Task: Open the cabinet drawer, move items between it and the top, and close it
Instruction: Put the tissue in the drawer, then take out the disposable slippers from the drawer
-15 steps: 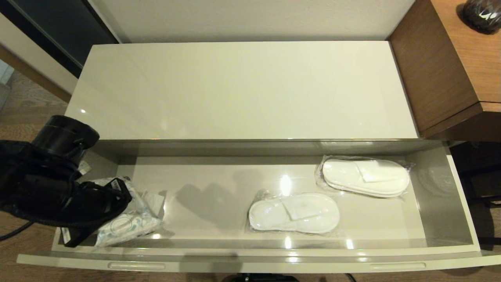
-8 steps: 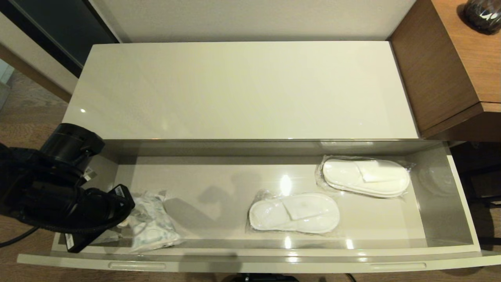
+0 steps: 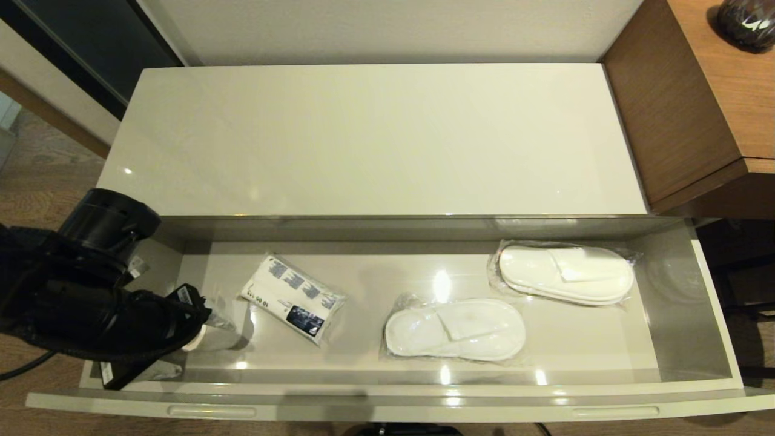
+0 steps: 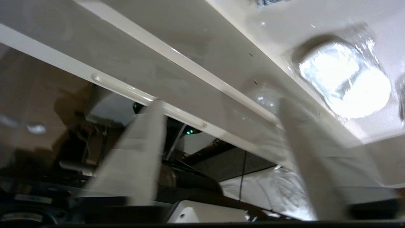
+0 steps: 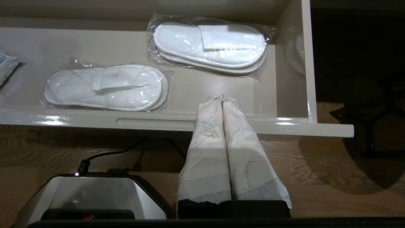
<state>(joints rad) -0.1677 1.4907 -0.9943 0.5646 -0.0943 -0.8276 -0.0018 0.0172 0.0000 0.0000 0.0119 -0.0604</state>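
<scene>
The cabinet drawer (image 3: 387, 399) stands pulled out below the top (image 3: 375, 139), which carries nothing. On the drawer floor lies the white wrapped bundle (image 3: 293, 298), print side up, left of centre. Two packs of white slippers in clear plastic lie further right, one near the front (image 3: 455, 329) and one at the back right (image 3: 566, 274). My left gripper (image 3: 197, 330) hangs open at the drawer's left end, a little left of the bundle, with nothing between its fingers (image 4: 139, 152). My right gripper (image 5: 221, 96) is shut and empty, parked in front of the drawer's front edge (image 5: 316, 128).
A brown wooden unit (image 3: 684, 103) stands against the cabinet's right end, with a dark object (image 3: 745, 21) on it. Wood floor (image 5: 316, 164) lies in front of the drawer. My own base (image 5: 91, 196) sits under the drawer front.
The bundle has left my left gripper and now lies flat further right on the drawer floor, turned over. The left arm has barely moved; the right has not.
</scene>
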